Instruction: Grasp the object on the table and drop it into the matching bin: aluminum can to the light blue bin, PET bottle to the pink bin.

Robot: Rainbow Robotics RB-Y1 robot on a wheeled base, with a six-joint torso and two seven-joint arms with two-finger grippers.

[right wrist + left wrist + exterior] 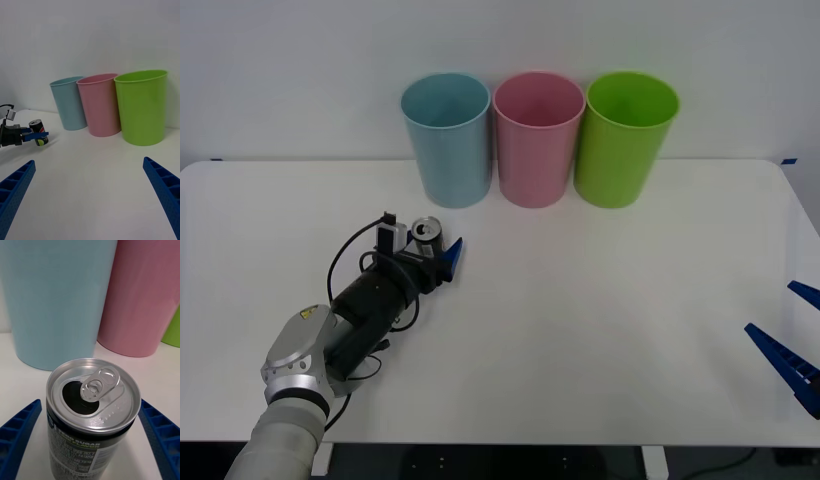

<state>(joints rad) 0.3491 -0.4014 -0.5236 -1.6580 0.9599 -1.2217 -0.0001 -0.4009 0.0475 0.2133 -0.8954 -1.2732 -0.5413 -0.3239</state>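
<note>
My left gripper [435, 252] sat open around the can [426, 233], upright on the table [600, 330] before the blue bin [446, 135], right gripper [795, 340] parked open; grasp looked lined up, next: close, then lift over that bin's rim.

Open white table [600, 330] before three touching bins; light blue bin [446, 137] just beyond the can [427, 236].

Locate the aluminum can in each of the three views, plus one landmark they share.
Front view: aluminum can left of centre, at the left hand, in front of the light blue bin.
Right wrist view: can far left, between the left hand's fingers.
Left wrist view: can bottom centre, tab up, already opened.
Shared landmark: the light blue bin just behind it.
</note>
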